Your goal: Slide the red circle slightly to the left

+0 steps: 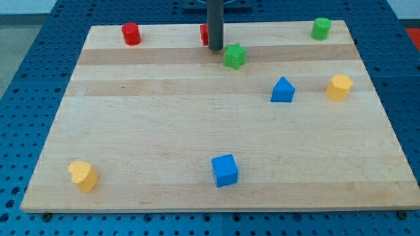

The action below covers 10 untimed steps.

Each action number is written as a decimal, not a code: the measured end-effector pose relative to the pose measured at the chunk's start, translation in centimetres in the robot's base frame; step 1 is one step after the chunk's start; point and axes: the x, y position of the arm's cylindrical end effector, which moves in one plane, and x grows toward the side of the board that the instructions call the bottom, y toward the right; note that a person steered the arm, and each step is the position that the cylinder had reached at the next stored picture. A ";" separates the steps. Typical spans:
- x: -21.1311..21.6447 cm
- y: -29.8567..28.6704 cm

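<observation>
The red circle [131,33] stands near the view's top left corner of the wooden board [164,131]. My tip [215,48] touches down near the view's top centre, well to the right of the red circle. A second red block [204,34] is mostly hidden behind the rod, so its shape cannot be made out. A green star [235,56] lies just right of my tip, a little apart from it.
A green circle [321,28] sits at the view's top right. A blue triangle [283,90] and a yellow hexagon [339,86] lie at the right. A blue cube [225,170] is at the bottom centre, a yellow heart-like block [83,176] at the bottom left.
</observation>
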 end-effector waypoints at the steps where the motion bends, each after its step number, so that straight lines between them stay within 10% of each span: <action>1: 0.1 0.0; 10: -3.4 -19.3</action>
